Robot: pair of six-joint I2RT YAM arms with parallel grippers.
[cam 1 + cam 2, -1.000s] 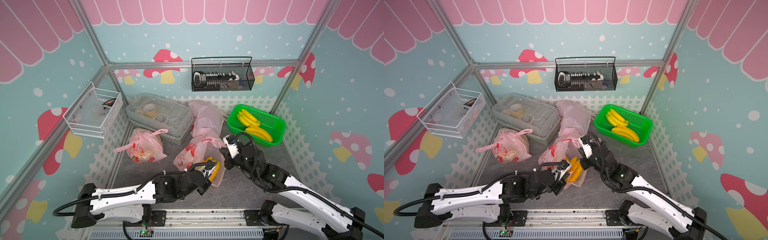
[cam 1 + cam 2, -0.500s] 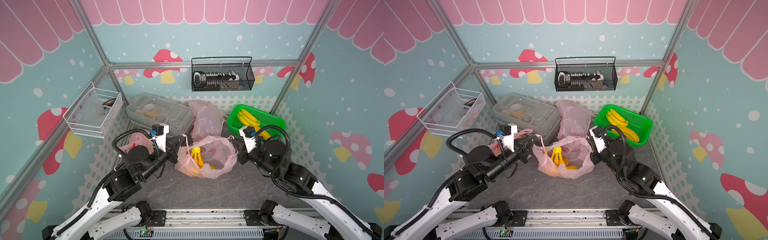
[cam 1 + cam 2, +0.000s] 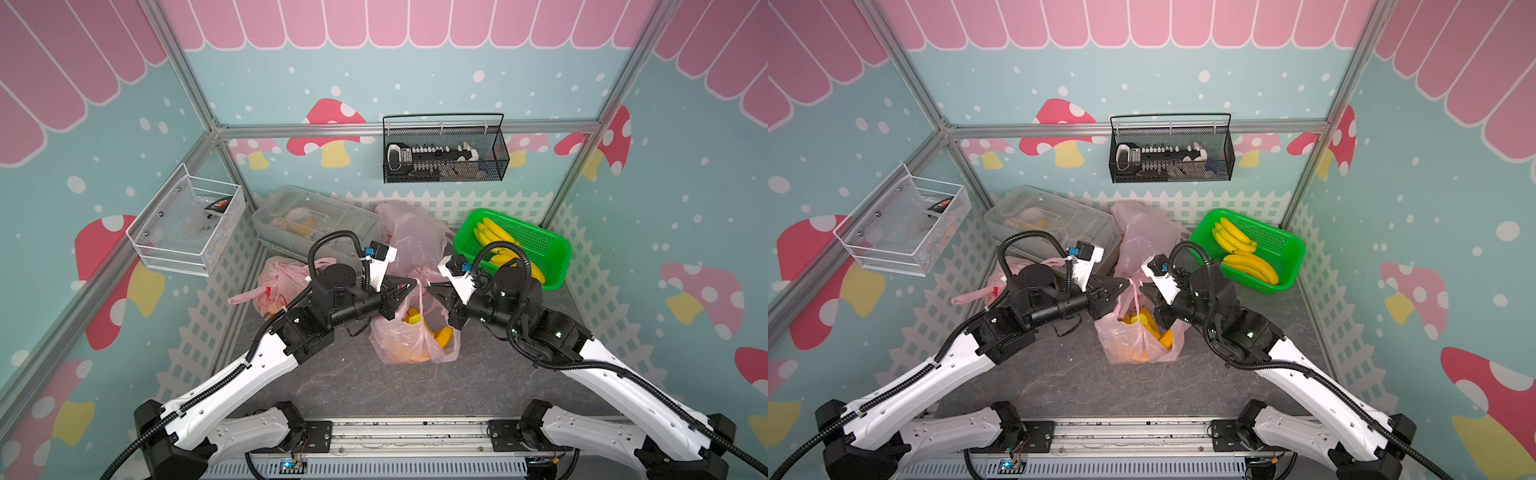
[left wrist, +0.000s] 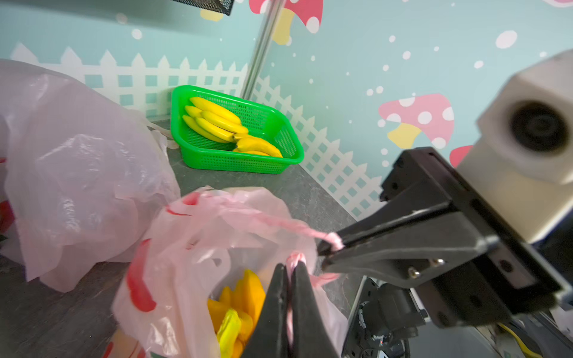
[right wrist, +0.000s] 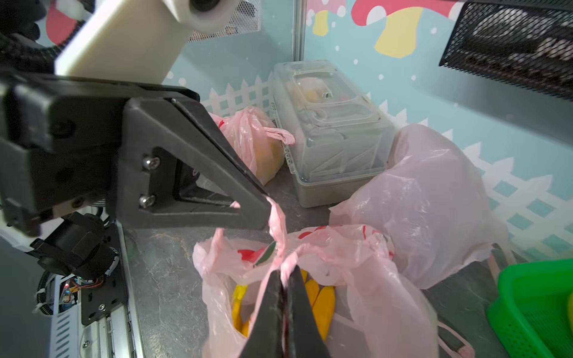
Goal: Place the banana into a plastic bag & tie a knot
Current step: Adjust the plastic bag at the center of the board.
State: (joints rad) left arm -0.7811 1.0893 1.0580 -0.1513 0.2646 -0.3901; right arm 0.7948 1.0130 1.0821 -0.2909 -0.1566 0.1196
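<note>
You had the counter carrying the pink plastic bag upright, its mouth no longer stretched wide. You'd brought the left gripper and right gripper together above it, each clamped on a bag handle (no knot yet). The bananas sat inside, so tying looked next.

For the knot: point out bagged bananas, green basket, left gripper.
bagged bananas (image 3: 443, 335): a top view, yellow tip.
green basket (image 3: 536, 243): a top view, bare mesh.
left gripper (image 3: 411, 285): a top view, between fingertips.
</note>
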